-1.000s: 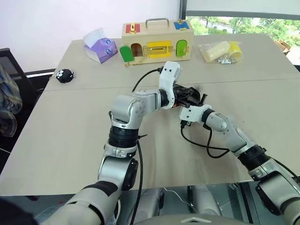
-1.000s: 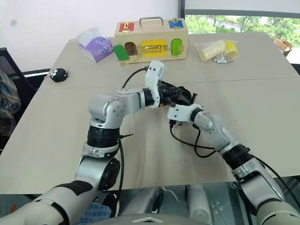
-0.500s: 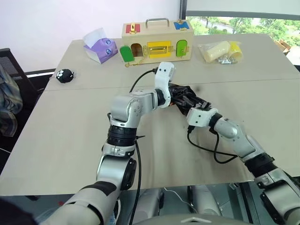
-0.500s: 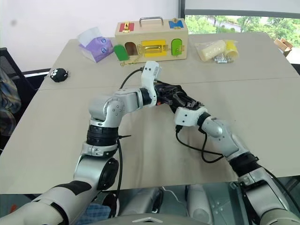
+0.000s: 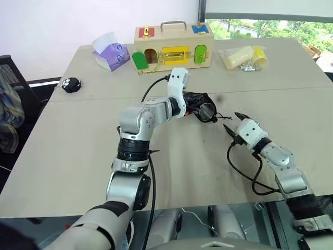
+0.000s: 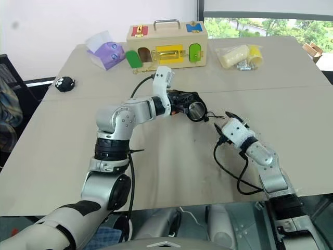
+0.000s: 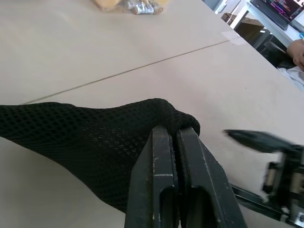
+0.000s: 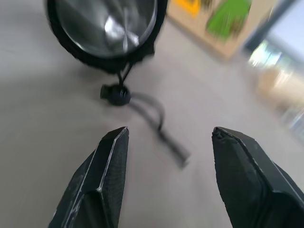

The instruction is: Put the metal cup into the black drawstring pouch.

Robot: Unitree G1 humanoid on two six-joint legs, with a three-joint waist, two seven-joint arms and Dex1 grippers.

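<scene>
left gripper point(image 7: 175, 137) pinches the black drawstring pouch point(image 5: 200, 107) with the metal cup point(image 8: 111, 23) inside; right gripper point(image 8: 168, 137) spread wide, empty, just beside.

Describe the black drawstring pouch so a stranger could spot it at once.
Start at the wooden latch box at the table's far edge, then come toward the table's middle. There the left gripper pinches the black drawstring pouch. It is the black mesh bag with a metal cup shining in its round mouth.

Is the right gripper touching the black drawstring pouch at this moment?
Apart. In the left eye view, bare table separates the right gripper from the black drawstring pouch; the right wrist view shows open fingers short of the pouch.
</scene>
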